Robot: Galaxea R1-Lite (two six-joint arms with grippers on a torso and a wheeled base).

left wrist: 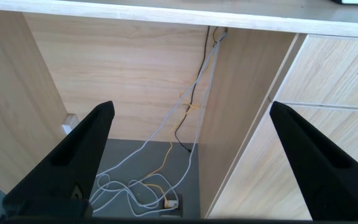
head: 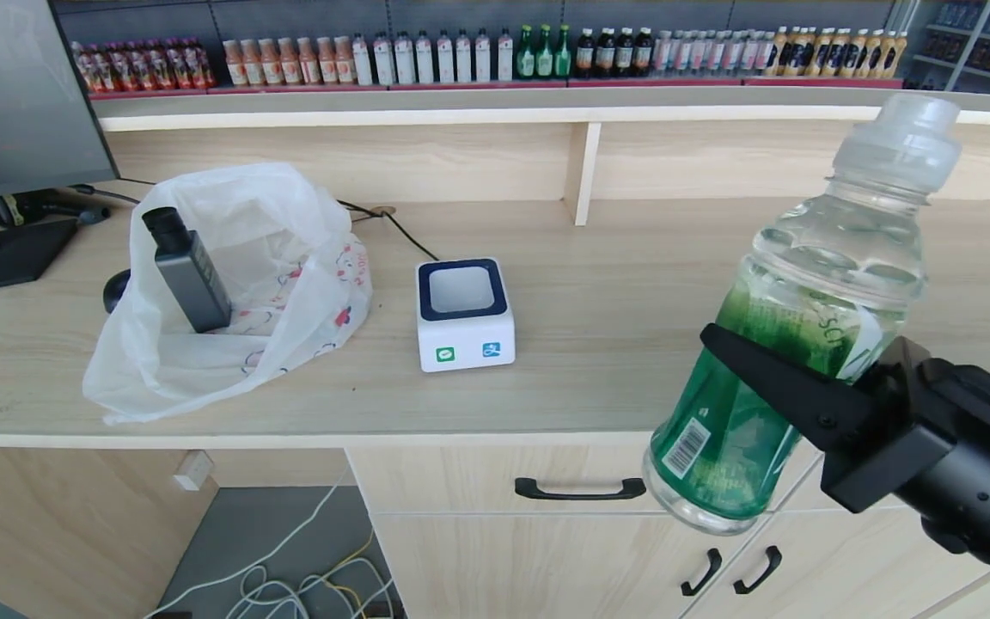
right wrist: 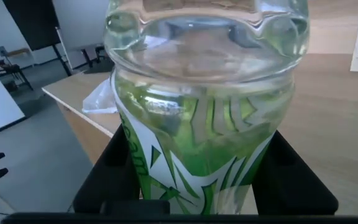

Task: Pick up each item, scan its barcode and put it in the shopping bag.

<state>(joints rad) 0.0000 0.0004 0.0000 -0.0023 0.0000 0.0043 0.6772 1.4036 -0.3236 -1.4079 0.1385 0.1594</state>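
Shelves of bottled drinks (head: 495, 56) run behind a pale wooden counter (head: 598, 327). In the head view the right gripper (head: 770, 370) is clamped around the middle of a green-labelled water bottle (head: 830, 284), held tilted in the air at the counter's front edge, well apart from the white scanner box (head: 465, 314) and the plastic shopping bag (head: 229, 292). A dark grey bottle (head: 190, 275) already stands in that bag. The barcode (head: 686, 447) sits low on the label. It is the one clear marking; the lettering above it is too broken to read. The scanner's front has two small icons, and the bag has a red printed pattern.

From the left wrist view, the left gripper (left wrist: 191, 106) is spread wide and holds nothing. It hangs in front of the counter, above loose cables (left wrist: 160, 180).

From the right wrist view, the fingers press both sides of the label.

I judge the main risk to be the bottle turning or sliding in the grip, since it is full and held on a smooth round body. A swing toward the scanner could also miss the barcode, or nudge the box or the slumped bag.
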